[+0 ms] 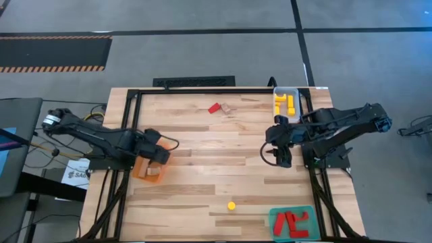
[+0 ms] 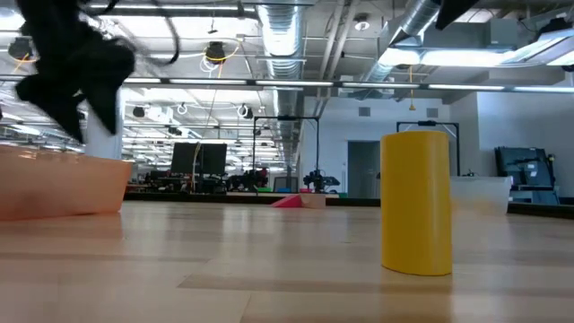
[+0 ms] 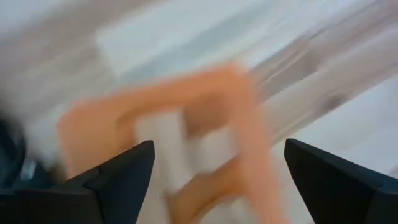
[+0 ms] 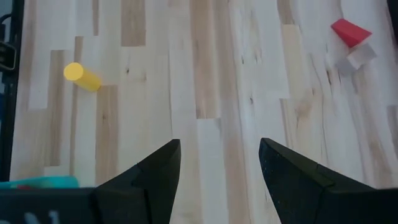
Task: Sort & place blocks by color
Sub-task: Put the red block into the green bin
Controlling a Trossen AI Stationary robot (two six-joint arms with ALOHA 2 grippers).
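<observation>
A yellow cylinder [image 1: 231, 205] stands on end near the table's near edge, and looms close in the low view [image 2: 415, 202]. A red block [image 1: 214, 108] and a light wood block [image 1: 227, 107] lie side by side toward the far edge. Wood blocks lie in the orange tray [image 1: 140, 170], yellow ones in the clear tray [image 1: 286, 90], red ones in the green tray [image 1: 273, 217]. My left gripper [image 1: 158, 156] hovers open over the orange tray [image 3: 249, 124]. My right gripper [image 1: 278, 154] hangs open over bare table [image 4: 219, 143], holding nothing.
The orange tray sits at the table's left edge, the clear tray at the far right corner and the green tray at the near right corner. Bare wood spreads across the middle of the table. A black frame borders the table top.
</observation>
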